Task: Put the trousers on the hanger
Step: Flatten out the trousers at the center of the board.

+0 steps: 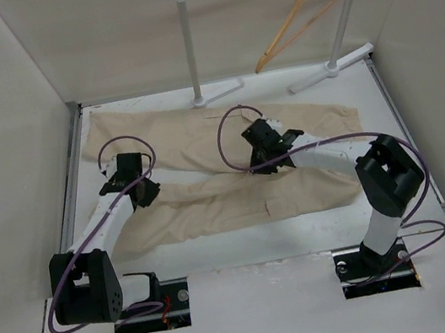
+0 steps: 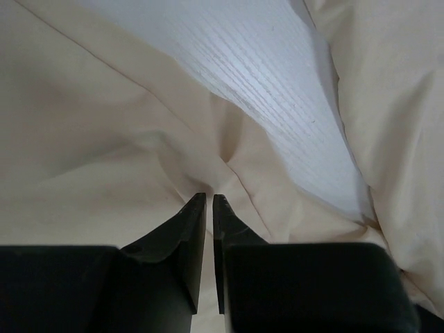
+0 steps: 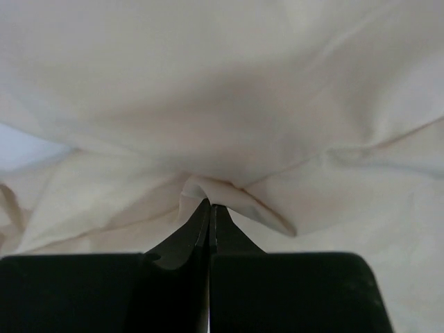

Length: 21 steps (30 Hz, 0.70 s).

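Trousers (image 1: 213,211) spread flat on desk (image 1: 244,244), centre of top view. Left end effector (image 2: 209,198) narrow, tips pinching cloth pucker, left-centre of frame. Right end effector (image 3: 209,203) clamped on raised trouser fold, mid-frame. Hanger (image 1: 301,21) hooked on white rack (image 1: 188,44), upper right, well apart from trousers.

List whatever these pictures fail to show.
- Top view: the fingertips of the left pincer and right pincer, hidden under their own wrist housings.
- Top view: where the hanger's hook meets the rack bar, too thin to make out.
- Top view: parts of the trousers, covered by both arms.
- Wrist views: the trousers' full outline, cut off by the frame edges.
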Tool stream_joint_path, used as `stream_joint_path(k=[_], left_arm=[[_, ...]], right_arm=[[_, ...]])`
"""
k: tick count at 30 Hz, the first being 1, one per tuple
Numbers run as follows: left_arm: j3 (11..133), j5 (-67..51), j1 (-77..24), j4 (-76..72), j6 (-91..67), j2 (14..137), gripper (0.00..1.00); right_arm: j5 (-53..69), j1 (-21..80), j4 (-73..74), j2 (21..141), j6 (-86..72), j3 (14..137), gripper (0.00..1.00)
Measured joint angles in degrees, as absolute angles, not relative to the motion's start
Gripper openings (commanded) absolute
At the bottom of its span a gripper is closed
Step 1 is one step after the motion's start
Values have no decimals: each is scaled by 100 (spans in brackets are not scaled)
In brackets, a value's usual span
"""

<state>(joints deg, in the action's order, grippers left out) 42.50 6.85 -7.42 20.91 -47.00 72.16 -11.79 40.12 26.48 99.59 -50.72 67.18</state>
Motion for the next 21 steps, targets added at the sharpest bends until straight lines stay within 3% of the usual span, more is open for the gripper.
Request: stream_joint_path(k=[10, 12, 16, 19, 21], left_arm=[[5144, 805, -331, 2005, -4703, 8001, 7], [5352, 875, -257, 1874, -4705, 8287, 14], [5537, 943, -167, 1778, -4698, 8425, 38], [5542, 961, -21, 1894, -4652, 8114, 46], [5382, 1004, 311, 2010, -4591, 7623, 47]], right_arm=[[-1225, 3509, 2589, 10696, -4923, 7972, 5], [-1210, 3439, 2484, 11002, -4928, 8182, 16], [-1140, 3319, 2403, 11281, -4982, 8267, 39], [-1068, 3260, 2377, 11216, -4993, 8270, 56], [-1002, 3240, 2296, 10980, -4971, 8162, 62]])
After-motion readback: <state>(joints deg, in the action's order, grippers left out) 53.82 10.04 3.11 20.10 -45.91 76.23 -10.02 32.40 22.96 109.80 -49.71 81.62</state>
